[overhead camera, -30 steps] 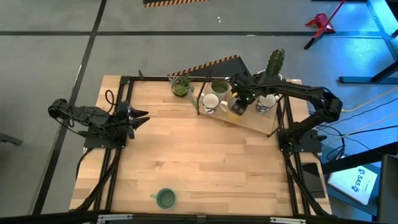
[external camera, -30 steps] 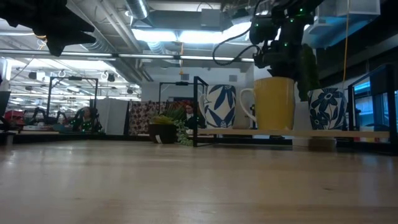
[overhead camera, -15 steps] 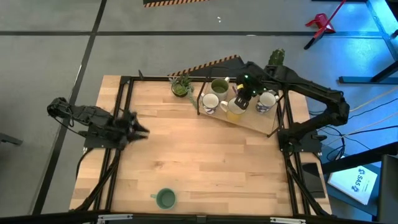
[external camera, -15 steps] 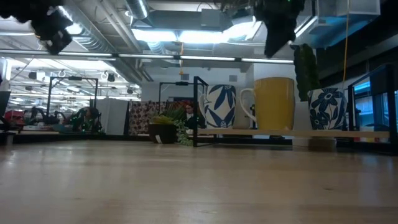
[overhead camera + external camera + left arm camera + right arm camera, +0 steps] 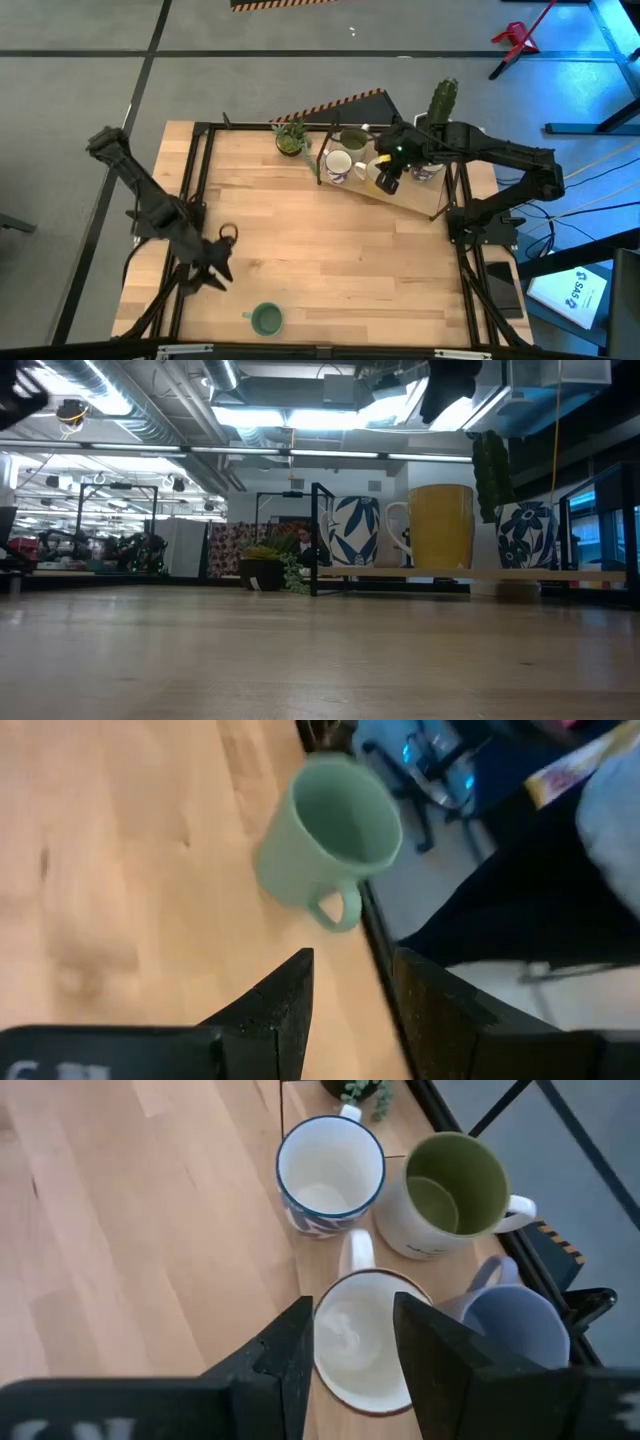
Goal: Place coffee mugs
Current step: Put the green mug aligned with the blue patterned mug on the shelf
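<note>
On the left we see the left gripper (image 5: 210, 268) low over the near-left part of the table (image 5: 330, 250), its fingers (image 5: 275, 1010) a narrow way apart and holding nothing. Just beyond its tips, at the table's near edge, stands the teal green mug (image 5: 265, 319), upright and alone, well apart from the other mugs. Moving right along the far side, we find the small leafy plant (image 5: 291, 138) beside a raised wooden shelf (image 5: 415, 200) that carries the rest. On the shelf we count a white mug with blue leaf pattern (image 5: 329, 1172), an olive green mug (image 5: 450, 1193) just behind it, a cream-yellow mug (image 5: 438, 527) nearer the table's middle, and a lavender-blue mug (image 5: 515, 1323) touching or almost touching it. Another white patterned mug (image 5: 527, 533) stands farther right. The right gripper (image 5: 388, 178) hangs above the cream-yellow mug, fingers (image 5: 285, 1360) slightly parted and empty. The cactus (image 5: 443, 100) rises at the far right.
</note>
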Robot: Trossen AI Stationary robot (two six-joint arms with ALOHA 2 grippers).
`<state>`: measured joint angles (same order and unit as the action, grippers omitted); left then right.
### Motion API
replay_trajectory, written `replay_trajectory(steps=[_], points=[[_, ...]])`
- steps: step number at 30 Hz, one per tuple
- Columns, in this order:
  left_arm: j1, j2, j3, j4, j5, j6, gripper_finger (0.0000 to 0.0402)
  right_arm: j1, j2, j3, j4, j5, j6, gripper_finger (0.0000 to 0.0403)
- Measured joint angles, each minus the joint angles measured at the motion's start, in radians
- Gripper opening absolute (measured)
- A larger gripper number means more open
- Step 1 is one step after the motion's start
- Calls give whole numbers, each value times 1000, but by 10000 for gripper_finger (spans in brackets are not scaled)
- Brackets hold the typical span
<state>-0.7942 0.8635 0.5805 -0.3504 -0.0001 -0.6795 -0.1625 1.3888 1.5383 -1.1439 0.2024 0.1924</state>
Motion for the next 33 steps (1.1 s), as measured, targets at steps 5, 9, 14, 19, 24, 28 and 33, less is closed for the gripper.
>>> replay_trajectory(steps=[5,9,14,19,24,28,33], points=[[-146,148,3,11,-141,-76,135,42,0,0,0,34,18,127],[-226,257,3,106,-241,-98,135,60,0,1,0,36,43,127],[-262,373,4,198,-278,-131,135,88,0,1,4,52,70,127],[-263,486,4,298,-225,-149,135,114,0,1,16,53,73,127],[-251,592,4,371,-243,-136,135,142,0,1,26,75,89,127],[-194,655,3,416,-241,-114,135,146,0,1,26,76,92,127],[-99,708,3,524,-160,-4,135,145,0,1,27,76,97,127]])
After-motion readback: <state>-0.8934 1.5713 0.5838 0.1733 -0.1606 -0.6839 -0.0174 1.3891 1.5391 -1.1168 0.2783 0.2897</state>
